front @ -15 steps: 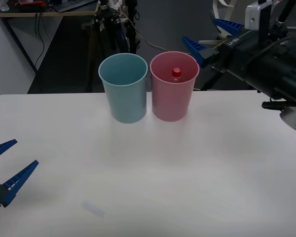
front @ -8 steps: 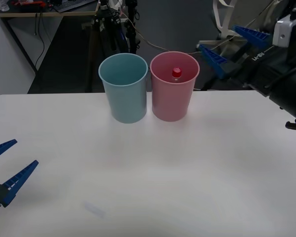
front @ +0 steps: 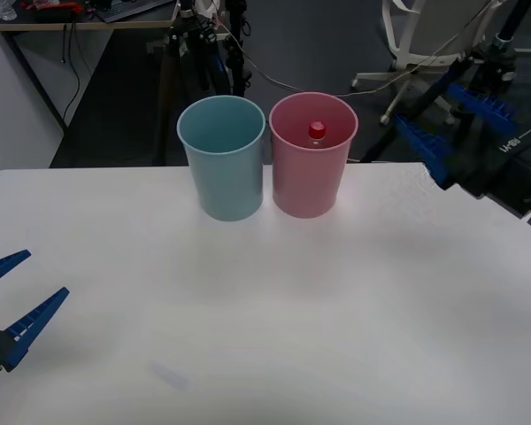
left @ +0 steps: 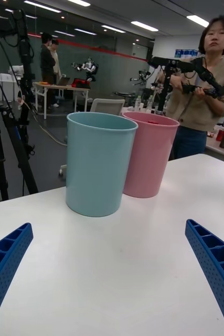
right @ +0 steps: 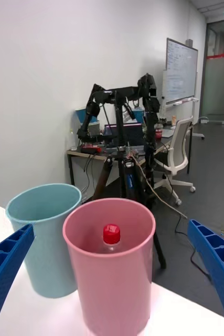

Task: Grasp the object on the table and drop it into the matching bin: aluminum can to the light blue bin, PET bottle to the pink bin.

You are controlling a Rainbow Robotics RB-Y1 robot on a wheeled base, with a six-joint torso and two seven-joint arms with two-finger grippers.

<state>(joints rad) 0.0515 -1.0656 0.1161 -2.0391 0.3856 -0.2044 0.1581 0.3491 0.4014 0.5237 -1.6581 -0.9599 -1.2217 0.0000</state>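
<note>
Front view: clear red-capped PET bottle [front: 317, 132] stands inside the round pink plastic bin [front: 311, 159], light blue bin [front: 223, 159] touching at nine o'clock on the white table [front: 274, 301]; right gripper [front: 451, 124] spread wide at three o'clock, left gripper [front: 13, 292] parted, eight o'clock.

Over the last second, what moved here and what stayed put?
The right pincer, open and empty, drew back from beside the pink bin toward the robot's right and lower over the table's far right edge. Unchanged: the PET bottle upright inside the pink bin, the light blue bin beside it, the left pincer open at near left.
</note>
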